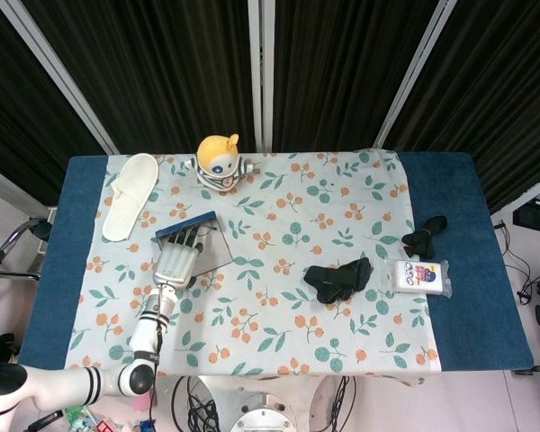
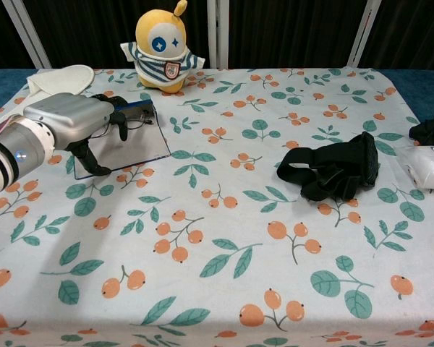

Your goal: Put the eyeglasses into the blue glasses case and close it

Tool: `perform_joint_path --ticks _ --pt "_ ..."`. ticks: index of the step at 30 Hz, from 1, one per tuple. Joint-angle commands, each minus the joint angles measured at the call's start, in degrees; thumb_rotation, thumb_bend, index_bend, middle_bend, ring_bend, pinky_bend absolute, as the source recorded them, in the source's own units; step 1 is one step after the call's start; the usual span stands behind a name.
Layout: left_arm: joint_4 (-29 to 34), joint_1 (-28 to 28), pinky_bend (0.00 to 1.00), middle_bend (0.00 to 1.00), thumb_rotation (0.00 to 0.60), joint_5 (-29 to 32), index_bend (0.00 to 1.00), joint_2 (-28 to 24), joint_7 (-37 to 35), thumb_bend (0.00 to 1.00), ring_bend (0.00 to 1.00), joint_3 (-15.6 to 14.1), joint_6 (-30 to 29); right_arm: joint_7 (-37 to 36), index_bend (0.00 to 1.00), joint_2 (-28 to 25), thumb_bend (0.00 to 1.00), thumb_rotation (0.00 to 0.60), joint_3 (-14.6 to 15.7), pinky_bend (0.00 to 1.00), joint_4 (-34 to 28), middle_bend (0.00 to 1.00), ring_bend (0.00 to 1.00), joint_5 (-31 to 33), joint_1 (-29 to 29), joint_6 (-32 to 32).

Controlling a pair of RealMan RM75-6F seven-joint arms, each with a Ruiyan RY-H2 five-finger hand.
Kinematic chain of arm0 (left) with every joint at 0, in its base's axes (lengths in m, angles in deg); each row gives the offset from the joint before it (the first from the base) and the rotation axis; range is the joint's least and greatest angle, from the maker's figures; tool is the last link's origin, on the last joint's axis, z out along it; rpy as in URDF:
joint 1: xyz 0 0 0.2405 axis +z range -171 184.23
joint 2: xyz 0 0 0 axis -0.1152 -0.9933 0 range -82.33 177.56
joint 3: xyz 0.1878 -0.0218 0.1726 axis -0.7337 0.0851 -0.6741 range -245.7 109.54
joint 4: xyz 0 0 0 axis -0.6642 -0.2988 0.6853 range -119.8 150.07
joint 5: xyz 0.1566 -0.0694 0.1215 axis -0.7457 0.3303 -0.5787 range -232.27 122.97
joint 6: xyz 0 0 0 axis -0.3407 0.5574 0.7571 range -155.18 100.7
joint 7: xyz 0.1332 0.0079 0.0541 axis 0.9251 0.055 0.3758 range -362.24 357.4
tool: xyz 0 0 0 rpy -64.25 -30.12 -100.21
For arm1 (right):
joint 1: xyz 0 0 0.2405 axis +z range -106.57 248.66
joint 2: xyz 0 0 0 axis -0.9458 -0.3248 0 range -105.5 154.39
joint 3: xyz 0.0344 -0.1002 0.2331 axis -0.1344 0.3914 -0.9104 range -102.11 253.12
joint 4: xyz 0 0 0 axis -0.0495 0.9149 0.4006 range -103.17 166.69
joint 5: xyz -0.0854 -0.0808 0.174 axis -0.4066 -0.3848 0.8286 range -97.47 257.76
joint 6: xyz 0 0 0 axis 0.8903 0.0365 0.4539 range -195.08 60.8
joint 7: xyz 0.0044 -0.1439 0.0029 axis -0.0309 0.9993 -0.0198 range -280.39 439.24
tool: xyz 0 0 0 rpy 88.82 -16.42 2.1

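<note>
We see the left hand [image 2: 69,119] hovering low over the near left part of the open blue glasses case [image 2: 134,141], its dark fingers [image 2: 119,123] loosely spread and gripping nothing. The eyeglasses [image 2: 137,119] lie in the case just past the fingertips, near its blue far edge. The case rests on the table [image 2: 224,238] in front of the yellow plush toy [image 2: 163,47].

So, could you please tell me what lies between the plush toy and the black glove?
Nothing but bare floral tablecloth lies between the plush toy and the black glove; the chest view shows this plainly.
</note>
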Motion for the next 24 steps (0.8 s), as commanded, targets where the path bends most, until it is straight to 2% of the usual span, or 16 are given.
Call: perform_joint_path --ticks 1,4,10,17,19,22,24 --pt "0.16 0.05 0.14 0.0 0.524 0.58 0.3 -0.04 -0.65 0.13 0.0 0.09 0.75 0.03 0.0 0.01 0.24 0.6 -0.06 0.0 0.0 0.0 0.0 0.12 0.01 -0.05" --pt "0.53 0.21 0.14 0.0 0.472 0.89 0.29 -0.18 -1.75 0.1 0.0 0.3 1.06 0.09 0.0 0.13 0.24 0.6 -0.12 0.0 0.12 0.0 0.0 0.28 0.07 -0.17" --pt "0.99 0.17 0.14 0.0 0.452 2.44 0.29 -0.22 -2.42 0.09 0.0 0.67 1.55 0.07 0.0 0.25 0.24 0.6 -0.08 0.0 0.22 0.0 0.0 0.25 0.22 -0.45" --pt "-1.87 -0.47 0.14 0.0 0.447 3.1 0.31 1.29 0.27 0.11 0.0 -0.2 0.29 0.02 0.0 0.26 0.24 0.6 0.04 0.0 0.31 0.0 0.0 0.2 0.12 -0.43" --pt "-2.81 -0.56 0.14 0.0 0.449 2.79 0.32 1.72 0.99 0.16 0.0 -0.56 -0.26 -0.03 0.0 0.25 0.24 0.6 0.02 0.0 0.34 0.0 0.0 0.27 0.09 -0.43" --pt "-4.01 -0.5 0.14 0.0 0.452 2.47 0.35 2.22 1.41 0.32 0.0 -0.84 -0.78 -0.06 0.0 0.18 0.24 0.6 -0.01 0.0 0.33 0.0 0.0 0.34 0.1 -0.5" --pt "-4.33 -0.4 0.14 0.0 0.452 2.44 0.37 2.31 1.17 0.36 0.0 -0.73 -0.77 0.02 0.0 0.14 0.24 0.6 0.01 0.0 0.28 0.0 0.0 0.3 0.13 -0.56"
